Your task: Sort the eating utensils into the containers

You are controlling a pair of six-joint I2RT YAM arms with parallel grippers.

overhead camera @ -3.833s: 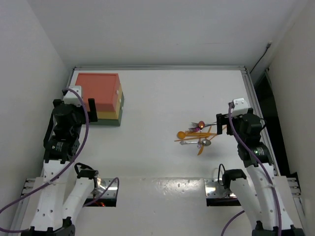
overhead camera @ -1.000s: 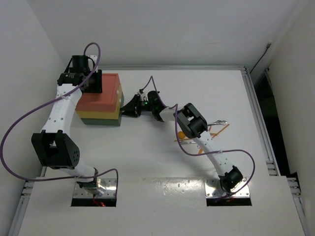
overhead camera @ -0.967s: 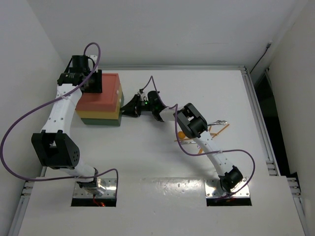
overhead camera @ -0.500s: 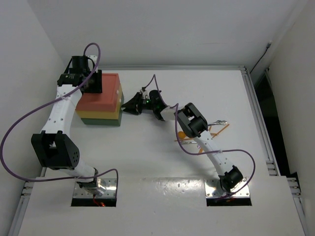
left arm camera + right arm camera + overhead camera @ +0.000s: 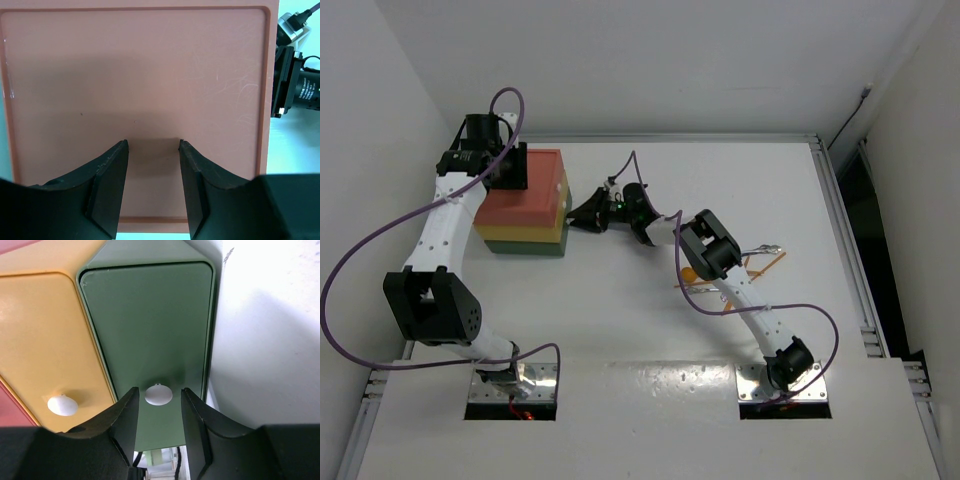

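Right wrist view: right gripper [image 5: 159, 391] sits at the front of the green drawer [image 5: 150, 320]. Jaws are apart, one each side of its white knob [image 5: 158, 394], with a thin gap on both sides, so not pinching yet. Yellow drawer [image 5: 45, 340] is beside it, its own knob close by.

Left wrist view: left gripper [image 5: 152, 145] is over the red top [image 5: 135, 75] of the block [image 5: 525, 195], fingers spread, nothing between them. Tips look to be down on the lid; can't tell how hard they press.

Utensils [image 5: 765, 261] lie in a heap on the table [image 5: 720, 170], well apart from the block and partly under the right arm. None in hand.

Risks, my guess:
- Knob is small and rounded, so jaws closing off-centre could pop off it and the pull gets nothing.
- If the grip holds but the left one isn't bearing down, the whole block could slide along the table instead of the drawer opening.
- Pulling too far could bring the drawer right out.
- Right arm hangs over the heap, so swinging back low could scatter it.
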